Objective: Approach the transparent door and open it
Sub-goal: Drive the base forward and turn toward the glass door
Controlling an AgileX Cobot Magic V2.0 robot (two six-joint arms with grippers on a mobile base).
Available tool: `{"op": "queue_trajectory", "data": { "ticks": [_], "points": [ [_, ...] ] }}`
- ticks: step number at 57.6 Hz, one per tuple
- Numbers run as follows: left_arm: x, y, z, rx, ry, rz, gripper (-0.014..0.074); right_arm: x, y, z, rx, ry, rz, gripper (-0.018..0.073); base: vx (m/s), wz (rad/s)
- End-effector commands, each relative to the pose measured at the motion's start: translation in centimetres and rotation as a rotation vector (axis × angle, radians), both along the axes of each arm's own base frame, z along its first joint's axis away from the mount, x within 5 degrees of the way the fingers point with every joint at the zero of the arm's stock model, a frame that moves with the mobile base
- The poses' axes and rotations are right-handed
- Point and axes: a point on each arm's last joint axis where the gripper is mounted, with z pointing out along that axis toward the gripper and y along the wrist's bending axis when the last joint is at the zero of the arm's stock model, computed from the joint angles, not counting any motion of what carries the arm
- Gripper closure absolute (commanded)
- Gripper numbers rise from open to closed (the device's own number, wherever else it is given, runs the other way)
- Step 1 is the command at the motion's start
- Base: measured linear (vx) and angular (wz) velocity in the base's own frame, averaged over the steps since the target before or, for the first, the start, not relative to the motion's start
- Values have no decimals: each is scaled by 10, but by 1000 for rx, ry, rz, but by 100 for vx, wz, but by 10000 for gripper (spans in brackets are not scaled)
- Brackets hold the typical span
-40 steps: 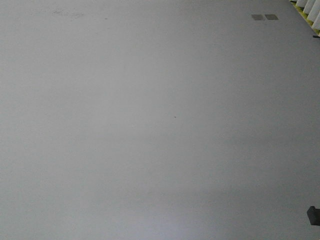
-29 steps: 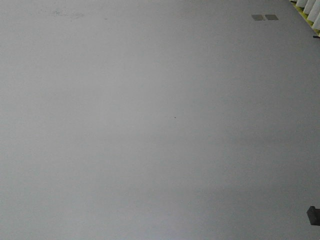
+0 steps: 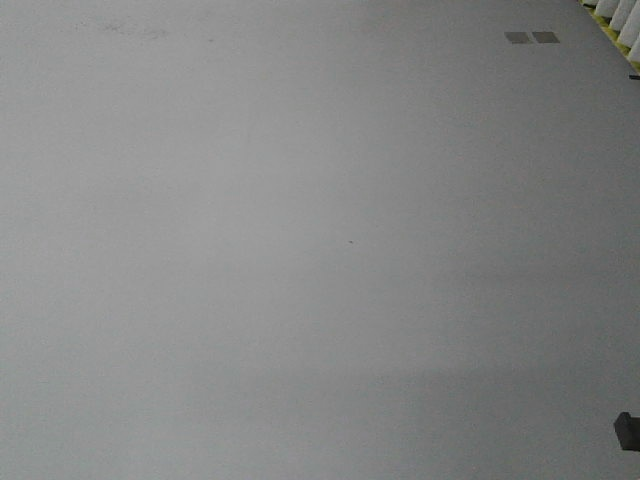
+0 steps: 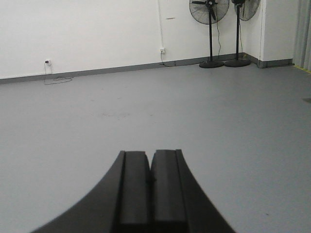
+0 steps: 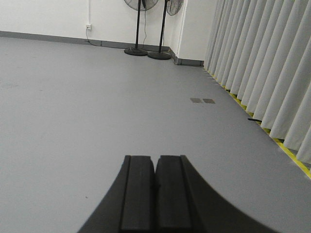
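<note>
Black left gripper [image 4: 150, 167] and right gripper [image 5: 156, 170] were closed, empty; transparent door unseen, so its handling and hold were unjudgeable.

Grey floor [image 4: 233, 121] is seen on all sides of left gripper [image 4: 150, 162]. White wall [image 4: 97, 29] is set far ahead of it. 2 pedestal fans [image 4: 209, 8] are stood far ahead-right, near the rm corner. Wall socket [image 4: 47, 61] w/ cable [image 4: 58, 80] is seen far ahead-left. Pleated curtains [image 5: 262, 58] are hung to the right of right gripper [image 5: 155, 162], w/ yellow floor line [image 5: 286, 150] along their foot. 2 small floor plates [image 5: 196, 100] are set ahead-right, betw. that gripper & curtains.
</note>
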Motion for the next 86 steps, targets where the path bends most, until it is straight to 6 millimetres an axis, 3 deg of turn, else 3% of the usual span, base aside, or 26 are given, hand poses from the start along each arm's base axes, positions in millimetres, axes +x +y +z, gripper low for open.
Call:
{"op": "queue_trajectory", "data": {
  "ticks": [1,86],
  "points": [
    [0,0,0,-1,-74,-1,602,0,0,4,-15,-84,-6,567,11,-2],
    [0,0,1,-1,-78,-1,602,0,0,4,-15,-88,-5,567,25,3]
  ]
}}
